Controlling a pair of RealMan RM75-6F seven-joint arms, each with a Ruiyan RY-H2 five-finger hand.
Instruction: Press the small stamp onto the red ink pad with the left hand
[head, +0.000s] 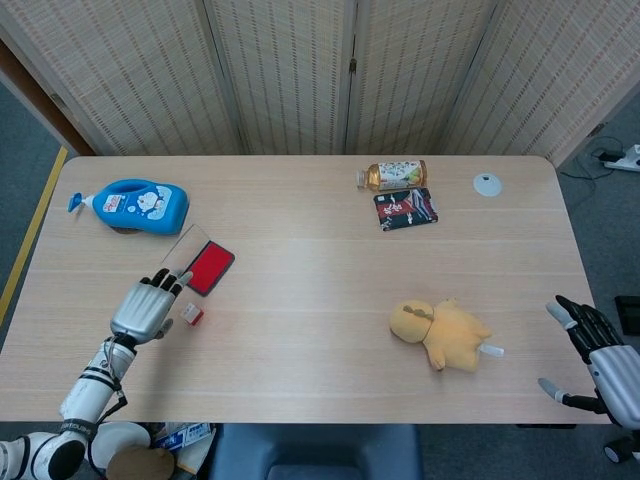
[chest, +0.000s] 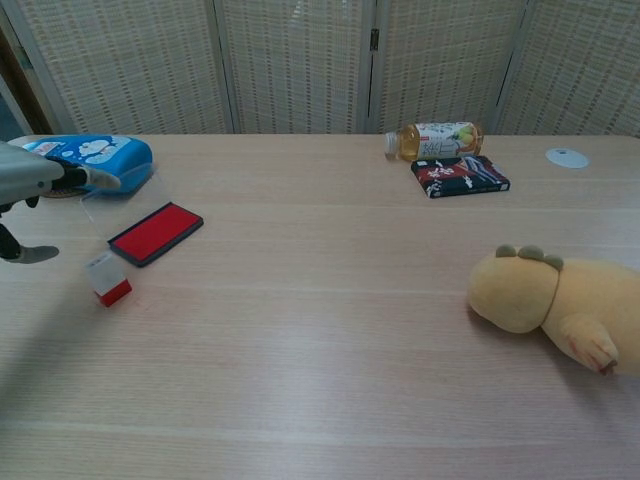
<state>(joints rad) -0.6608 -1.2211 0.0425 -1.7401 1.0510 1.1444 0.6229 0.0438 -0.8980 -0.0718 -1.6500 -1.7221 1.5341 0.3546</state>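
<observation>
Red-based small stamp (head: 190, 314) stands just beside the left hand's (head: 142, 308) spread fingers (head: 172, 281), untouched.

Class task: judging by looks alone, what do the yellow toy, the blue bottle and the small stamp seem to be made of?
Yellow toy: soft plush fabric, probably; matte, fuzzy surface, rounded stuffed shape.
Blue bottle: likely smooth, glossy plastic; it catches highlights and carries a printed label.
Small stamp: probably hard plastic, pale translucent-looking top over a red base; too small to be sure.
</observation>
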